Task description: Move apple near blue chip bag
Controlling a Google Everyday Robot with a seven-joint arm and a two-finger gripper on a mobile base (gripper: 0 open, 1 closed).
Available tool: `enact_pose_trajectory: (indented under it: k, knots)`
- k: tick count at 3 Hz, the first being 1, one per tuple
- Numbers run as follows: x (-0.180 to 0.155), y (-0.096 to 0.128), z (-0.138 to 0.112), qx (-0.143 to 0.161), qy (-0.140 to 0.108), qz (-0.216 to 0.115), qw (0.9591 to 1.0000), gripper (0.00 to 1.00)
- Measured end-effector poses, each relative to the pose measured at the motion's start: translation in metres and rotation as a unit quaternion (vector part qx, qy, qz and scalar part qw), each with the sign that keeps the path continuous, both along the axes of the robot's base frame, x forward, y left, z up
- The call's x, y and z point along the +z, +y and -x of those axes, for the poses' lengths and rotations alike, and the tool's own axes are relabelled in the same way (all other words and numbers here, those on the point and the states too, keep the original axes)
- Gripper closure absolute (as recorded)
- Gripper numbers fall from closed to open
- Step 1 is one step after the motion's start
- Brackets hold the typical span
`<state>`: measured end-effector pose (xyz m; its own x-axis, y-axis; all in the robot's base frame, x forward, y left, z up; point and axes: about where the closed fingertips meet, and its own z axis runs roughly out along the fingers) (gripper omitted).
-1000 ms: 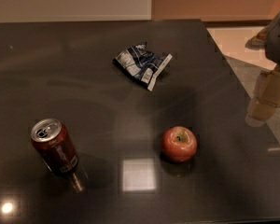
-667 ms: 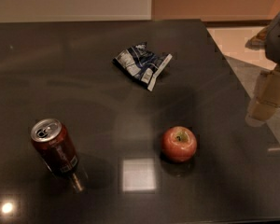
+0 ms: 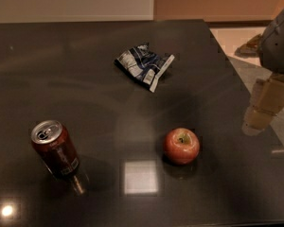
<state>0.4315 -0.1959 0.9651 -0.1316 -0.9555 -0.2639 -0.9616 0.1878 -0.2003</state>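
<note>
The red apple [image 3: 181,145] with a yellowish-green patch at its stem sits upright on the dark table [image 3: 85,79], right of centre and towards the front. The blue chip bag [image 3: 144,65], wrinkled dark blue and white foil with a pale sealed edge, lies flat further back, above and a little left of the apple. My gripper [image 3: 259,118] hangs at the right side over the table's right edge, to the right of the apple and apart from it. It holds nothing that I can see.
A dark red soda can [image 3: 55,149] with a silver top stands at the front left. The table's right edge runs diagonally behind the gripper, with pale floor [image 3: 236,41] beyond it. A wall runs along the back.
</note>
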Motion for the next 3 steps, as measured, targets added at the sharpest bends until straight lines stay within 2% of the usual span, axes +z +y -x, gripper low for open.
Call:
enact_pose_trajectory:
  k: [1, 2, 3]
  knots:
    - [-0.018, 0.028, 0.012, 0.053, 0.012, -0.016, 0.9984, 0.0]
    - [-0.043, 0.053, 0.023, 0.096, 0.016, -0.016, 0.9951, 0.0]
    - [-0.075, 0.07, 0.026, 0.126, 0.029, -0.007, 0.9916, 0.0]
